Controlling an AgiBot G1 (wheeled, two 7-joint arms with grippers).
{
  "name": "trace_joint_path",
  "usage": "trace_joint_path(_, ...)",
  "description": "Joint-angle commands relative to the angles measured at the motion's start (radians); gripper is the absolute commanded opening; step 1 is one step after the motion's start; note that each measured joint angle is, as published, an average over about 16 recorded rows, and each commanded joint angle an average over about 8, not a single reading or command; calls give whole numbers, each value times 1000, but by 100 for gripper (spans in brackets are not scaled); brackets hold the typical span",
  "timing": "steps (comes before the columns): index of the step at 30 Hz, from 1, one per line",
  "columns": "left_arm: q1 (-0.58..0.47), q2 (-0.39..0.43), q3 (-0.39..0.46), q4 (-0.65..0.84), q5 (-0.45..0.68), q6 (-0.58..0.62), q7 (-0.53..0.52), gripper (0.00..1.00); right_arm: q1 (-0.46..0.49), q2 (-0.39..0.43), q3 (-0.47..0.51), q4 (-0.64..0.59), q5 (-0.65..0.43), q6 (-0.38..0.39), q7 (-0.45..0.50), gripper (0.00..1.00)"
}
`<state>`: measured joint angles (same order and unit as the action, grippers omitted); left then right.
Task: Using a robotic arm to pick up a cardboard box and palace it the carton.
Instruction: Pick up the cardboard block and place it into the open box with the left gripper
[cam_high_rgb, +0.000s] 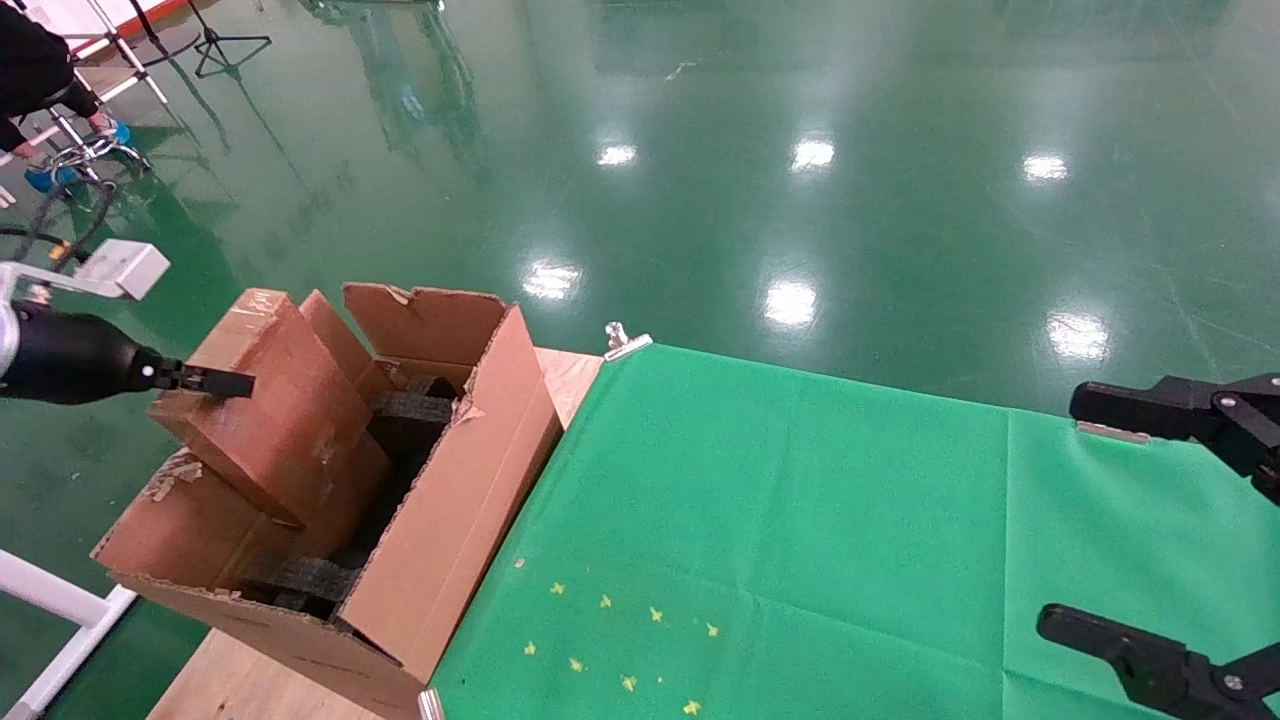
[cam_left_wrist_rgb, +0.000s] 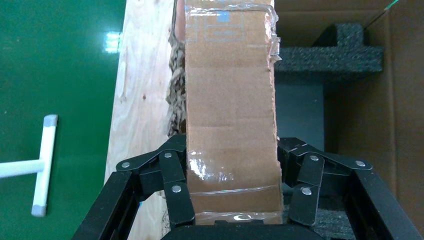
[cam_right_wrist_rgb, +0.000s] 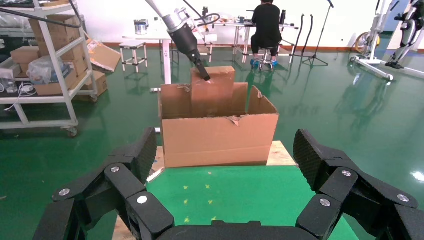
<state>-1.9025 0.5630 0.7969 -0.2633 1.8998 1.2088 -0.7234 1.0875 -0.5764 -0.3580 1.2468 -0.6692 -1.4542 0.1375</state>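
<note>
Gripping cardboard box (cam_left_wrist_rgb: 231, 125), left end effector (cam_left_wrist_rgb: 232, 200) above carton (cam_high_rgb: 450, 520)

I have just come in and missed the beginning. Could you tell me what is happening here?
The robot is packing. Its left gripper is shut on the cardboard box and holds it tilted over the open carton, with its lower part already between the flaps. Black foam blocks lie inside the carton. The box is not yet let go. The right gripper is open and idle over the green cloth, away from the carton.
</note>
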Motion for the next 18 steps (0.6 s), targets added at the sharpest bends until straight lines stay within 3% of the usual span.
trace_joint_path(1,2,14,1,32,1,-11,14,0,0,0,0,0,0,0,0,100)
trace_joint_path(18,70,90,-3,213,-8,-121,77,0,0,0,0,0,0,0,0,100)
